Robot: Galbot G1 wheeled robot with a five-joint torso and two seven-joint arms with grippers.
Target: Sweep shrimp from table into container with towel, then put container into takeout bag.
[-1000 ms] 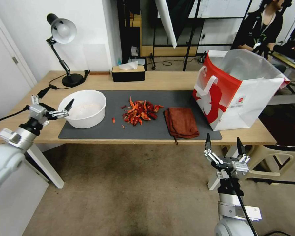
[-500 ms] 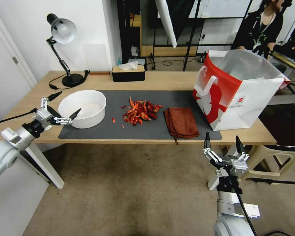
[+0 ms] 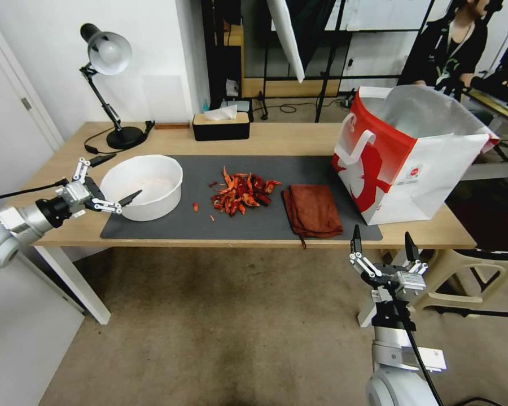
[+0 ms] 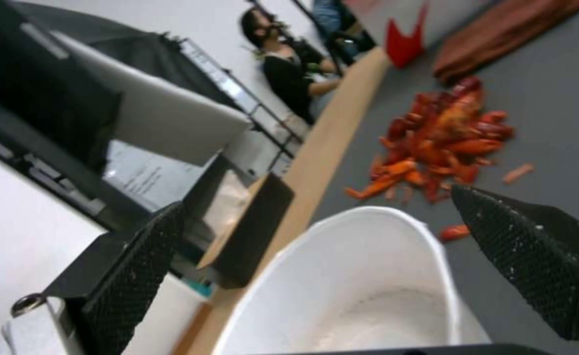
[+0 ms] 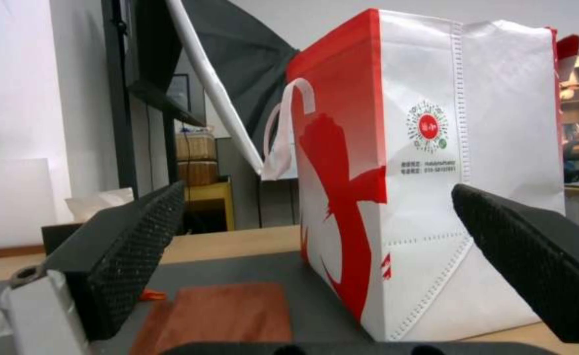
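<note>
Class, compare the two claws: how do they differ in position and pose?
The left claw reaches in level over the table, straddling the container's rim; the right claw hangs just in front of the table's front edge. The left claw points sideways toward the shrimp; the right claw points upward. Both are open and hold nothing.

1 bench, 1 grey mat, 1 white container, 1 shrimp heap plus about 4 loose pieces beside it, 1 brown towel, 1 takeout bag, 1 desk lamp, 1 tissue box, 2 claws: left claw, right claw.
</note>
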